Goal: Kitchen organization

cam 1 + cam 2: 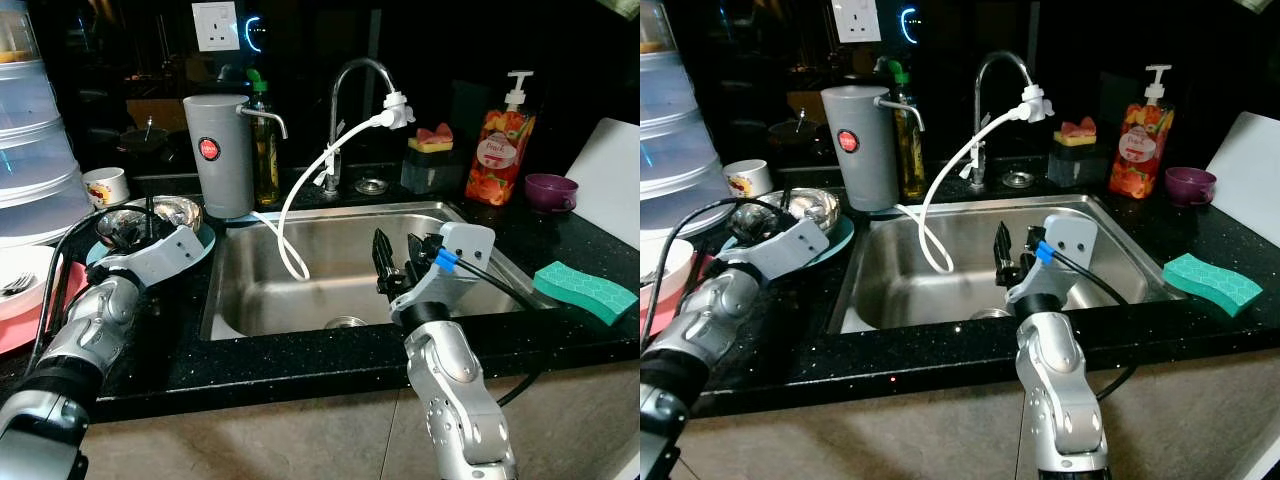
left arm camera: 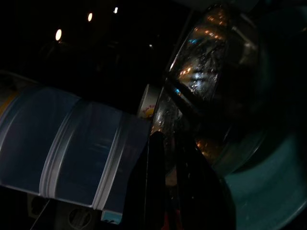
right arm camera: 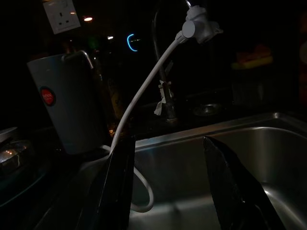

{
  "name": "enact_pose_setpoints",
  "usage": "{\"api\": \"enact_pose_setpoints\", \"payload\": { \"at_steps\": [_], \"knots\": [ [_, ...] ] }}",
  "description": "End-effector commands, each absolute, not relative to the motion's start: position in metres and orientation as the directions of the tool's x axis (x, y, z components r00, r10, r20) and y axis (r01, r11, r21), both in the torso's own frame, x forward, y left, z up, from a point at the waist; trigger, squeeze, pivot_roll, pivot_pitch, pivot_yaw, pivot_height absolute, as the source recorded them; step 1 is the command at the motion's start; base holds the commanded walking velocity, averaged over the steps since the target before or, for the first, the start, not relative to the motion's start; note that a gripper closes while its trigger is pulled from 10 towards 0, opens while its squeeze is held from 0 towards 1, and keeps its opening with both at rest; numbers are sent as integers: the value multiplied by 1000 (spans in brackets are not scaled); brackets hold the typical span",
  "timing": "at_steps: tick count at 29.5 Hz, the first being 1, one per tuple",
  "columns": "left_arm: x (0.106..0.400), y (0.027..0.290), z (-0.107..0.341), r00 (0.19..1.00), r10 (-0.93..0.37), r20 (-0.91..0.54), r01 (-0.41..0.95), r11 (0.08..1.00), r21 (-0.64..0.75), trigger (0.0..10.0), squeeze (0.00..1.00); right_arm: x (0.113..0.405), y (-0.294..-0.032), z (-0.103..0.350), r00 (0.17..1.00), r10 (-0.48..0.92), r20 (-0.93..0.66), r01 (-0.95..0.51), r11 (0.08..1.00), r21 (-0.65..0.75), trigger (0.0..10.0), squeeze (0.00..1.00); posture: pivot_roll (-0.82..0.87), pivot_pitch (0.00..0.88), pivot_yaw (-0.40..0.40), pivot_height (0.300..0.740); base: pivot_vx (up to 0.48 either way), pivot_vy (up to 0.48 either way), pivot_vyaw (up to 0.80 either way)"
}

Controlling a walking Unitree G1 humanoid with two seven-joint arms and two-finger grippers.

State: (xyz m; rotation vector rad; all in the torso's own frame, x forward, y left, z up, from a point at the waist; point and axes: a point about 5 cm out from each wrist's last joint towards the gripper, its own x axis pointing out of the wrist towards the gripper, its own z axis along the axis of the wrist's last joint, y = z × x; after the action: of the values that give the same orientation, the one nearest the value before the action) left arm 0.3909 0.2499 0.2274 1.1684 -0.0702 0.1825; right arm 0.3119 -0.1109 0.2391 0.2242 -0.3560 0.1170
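Hovering over the empty sink (image 1: pixel 480 225), the right tool (image 1: pixel 396 262) stands spread and released. Left tool (image 1: pixel 128 232) reaches the steel bowl (image 1: pixel 160 215) on its teal plate (image 1: pixel 205 243); whether clenched, I cannot tell. Dishes crowd the worktop (image 1: pixel 300 360); organizing seems barely begun.

A dim kitchen at night. A black speckled worktop (image 1: pixel 300 365) ran across the view, with a stainless steel sink (image 1: pixel 330 300) set into it. Behind the sink stood a curved chrome tap (image 1: pixel 345 100). The back wall was dark and glossy, catching small reflections of light, and carried a white socket plate (image 1: pixel 215 25). Below the worktop's front edge lay pale beige cabinet fronts (image 1: pixel 300 440).
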Motion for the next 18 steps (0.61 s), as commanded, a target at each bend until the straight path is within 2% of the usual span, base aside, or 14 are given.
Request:
{"api": "enact_pose_setpoints", "payload": {
  "at_steps": [1, 10, 11, 12, 18],
  "knots": [
    [393, 247, 225, 990, 81, 119, -140, 362, 922, 10000, 0, 311, -109, 240, 931, 73, 357, -150, 970, 193, 10000, 0, 24, 39, 32, 740, 0, 0, 0],
    [394, 246, 222, 992, 65, 107, -123, 373, 920, 9922, 0, 311, -111, 239, 932, 73, 355, -148, 971, 188, 10000, 0, 21, 34, 29, 740, 0, 0, 0],
    [394, 245, 222, 992, 63, 106, -122, 375, 919, 9490, 0, 311, -111, 239, 932, 74, 355, -148, 971, 188, 10000, 0, 21, 34, 29, 740, 0, 0, 0],
    [394, 245, 222, 992, 63, 106, -122, 378, 918, 10000, 0, 311, -110, 240, 932, 74, 356, -149, 971, 187, 10000, 0, 21, 34, 29, 740, 0, 0, 0],
    [393, 245, 220, 991, 71, 114, -133, 398, 908, 10000, 0, 311, -109, 240, 931, 77, 356, -153, 970, 191, 10000, 0, 25, 44, 26, 740, 0, 0, 0]
  ]
}}
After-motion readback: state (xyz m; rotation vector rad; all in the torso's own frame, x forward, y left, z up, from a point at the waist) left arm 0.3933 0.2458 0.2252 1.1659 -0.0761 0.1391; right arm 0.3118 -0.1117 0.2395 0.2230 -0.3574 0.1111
